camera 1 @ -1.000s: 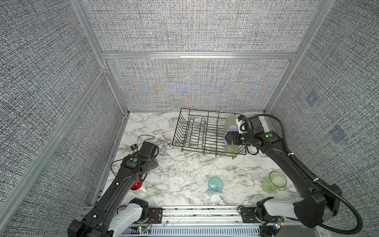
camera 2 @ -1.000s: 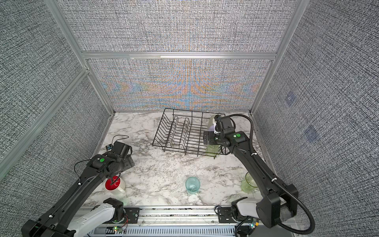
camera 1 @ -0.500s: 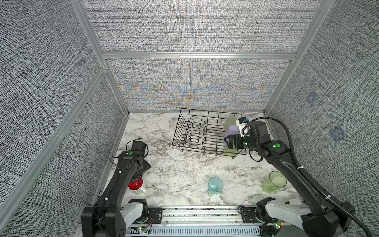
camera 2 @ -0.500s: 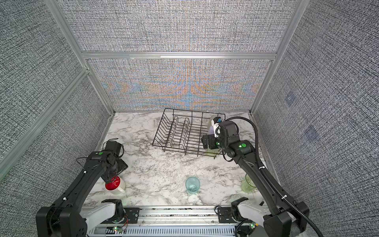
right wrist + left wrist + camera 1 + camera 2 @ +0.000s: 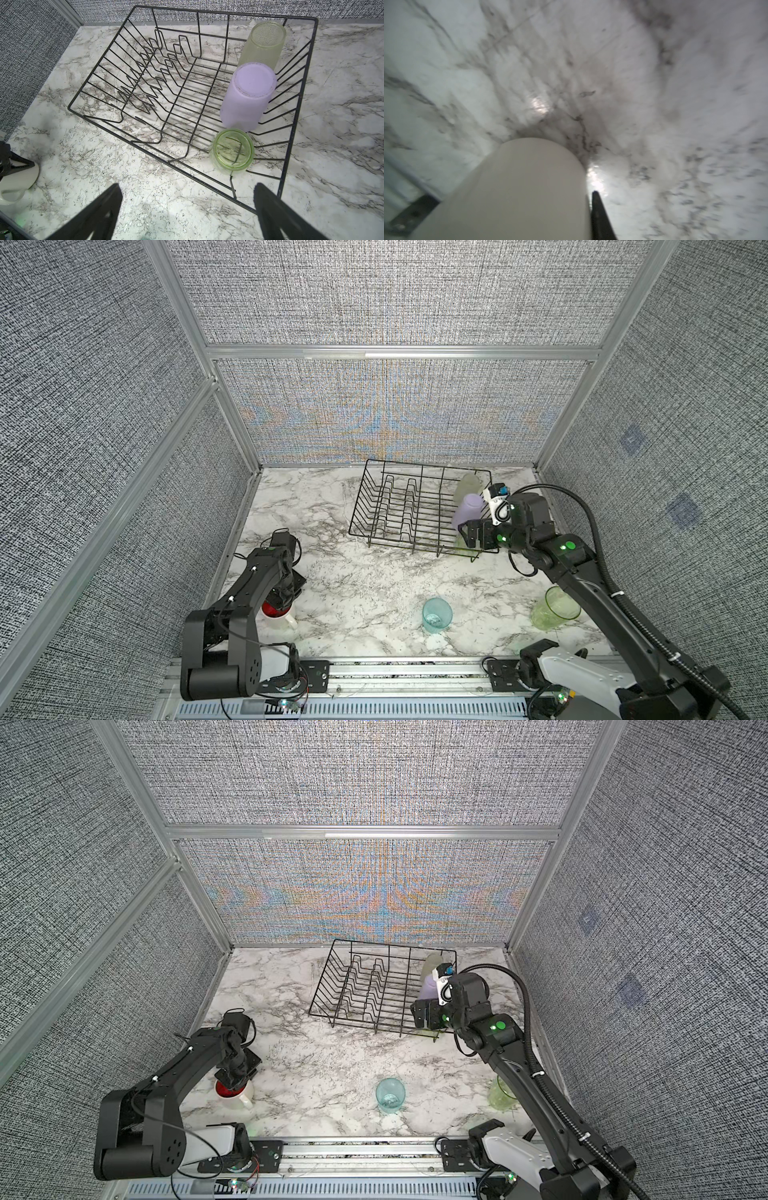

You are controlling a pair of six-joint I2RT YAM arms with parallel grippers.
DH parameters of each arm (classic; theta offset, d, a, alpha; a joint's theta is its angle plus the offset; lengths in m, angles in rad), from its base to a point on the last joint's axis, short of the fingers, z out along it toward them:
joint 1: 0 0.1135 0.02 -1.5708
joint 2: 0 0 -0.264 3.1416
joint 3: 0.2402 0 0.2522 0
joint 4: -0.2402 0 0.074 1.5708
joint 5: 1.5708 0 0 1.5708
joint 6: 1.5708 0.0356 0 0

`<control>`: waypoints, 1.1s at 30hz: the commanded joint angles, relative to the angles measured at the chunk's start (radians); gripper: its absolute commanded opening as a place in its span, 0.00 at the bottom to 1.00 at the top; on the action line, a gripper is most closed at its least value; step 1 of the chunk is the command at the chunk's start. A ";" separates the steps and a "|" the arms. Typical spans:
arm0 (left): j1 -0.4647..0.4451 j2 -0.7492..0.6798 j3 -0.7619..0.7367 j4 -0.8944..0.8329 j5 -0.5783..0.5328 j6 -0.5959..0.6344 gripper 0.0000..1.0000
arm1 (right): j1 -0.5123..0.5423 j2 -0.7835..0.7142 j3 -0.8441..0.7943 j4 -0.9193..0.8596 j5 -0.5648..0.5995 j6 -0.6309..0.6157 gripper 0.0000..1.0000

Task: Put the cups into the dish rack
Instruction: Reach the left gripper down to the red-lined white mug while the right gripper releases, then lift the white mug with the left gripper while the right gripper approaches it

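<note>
The white mug (image 5: 243, 1097), red inside, stands upright on the marble table (image 5: 353, 572) directly under the left gripper (image 5: 232, 1080), which reaches down into its mouth with jaws pinched narrow. In the left wrist view one finger (image 5: 600, 218) lies flat against the outside of the white wall, so the hold appears to be on the rim, a sensible choice for a vessel too broad to span. The left arm is folded tight, elbow high, wrist pointing almost straight down. The dish rack (image 5: 158, 87) sits well away from that gripper, across the table, and just ahead of the right gripper (image 5: 187, 209), whose jaws stand wide and empty. Nearest in front of it, mouth down along one side of the rack, is the small green tumbler (image 5: 231, 150), beyond it the lavender cup (image 5: 247, 97), then the frosted green tumbler (image 5: 264, 41), probably inverted to drain. The right arm stretches forward, wrist tilted down at the rack's near edge. Behind it on the table wait the teal cup (image 5: 436, 614) and the loose green tumbler (image 5: 555, 608).
</note>
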 commanded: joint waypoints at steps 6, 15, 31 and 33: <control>0.001 -0.073 0.068 -0.006 0.110 0.117 0.00 | 0.002 0.015 0.008 0.058 -0.030 0.064 0.99; -0.004 -0.204 0.133 0.186 0.551 0.277 0.00 | 0.002 -0.027 -0.055 0.203 -0.128 0.150 0.99; -0.240 -0.150 0.267 0.634 1.048 0.291 0.00 | 0.005 0.055 -0.159 0.652 -0.713 0.506 0.99; -0.256 -0.142 0.268 0.707 1.097 0.264 0.00 | 0.006 0.060 -0.188 0.744 -0.752 0.585 0.99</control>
